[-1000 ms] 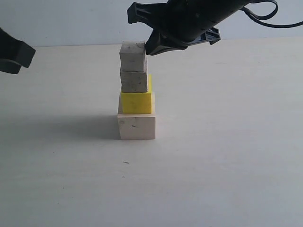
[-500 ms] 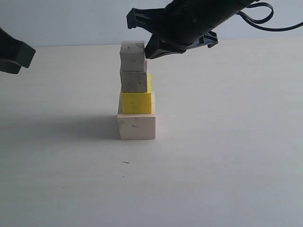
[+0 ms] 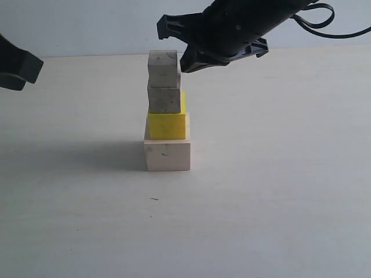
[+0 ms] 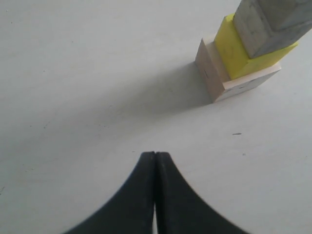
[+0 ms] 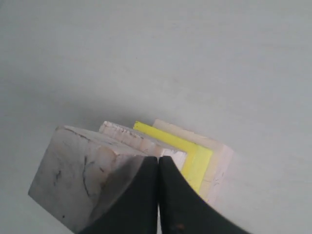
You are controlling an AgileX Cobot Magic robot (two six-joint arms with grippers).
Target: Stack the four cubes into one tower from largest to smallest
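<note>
Nearest to us on the tabletop [image 3: 278, 191], we see the tower [image 3: 167, 116] complete and unchanged since a second ago: the large pale cube [image 3: 167, 155] below, the yellow cube [image 3: 167, 125] on it, then a small greyish cube [image 3: 164, 99] and the top cube [image 3: 163, 68]. Just beside this top cube the right claw [image 3: 184, 67], pressed together and empty, has shifted only a little, so we judge that only the retreat remains. The left claw [image 4: 155, 155], also together and empty, waits well apart at the left.

pale tabletop [image 3: 278, 191] under a bluish wall [image 3: 87, 26], with a tiny dark fleck [image 3: 154, 199], perhaps a scratch.
</note>
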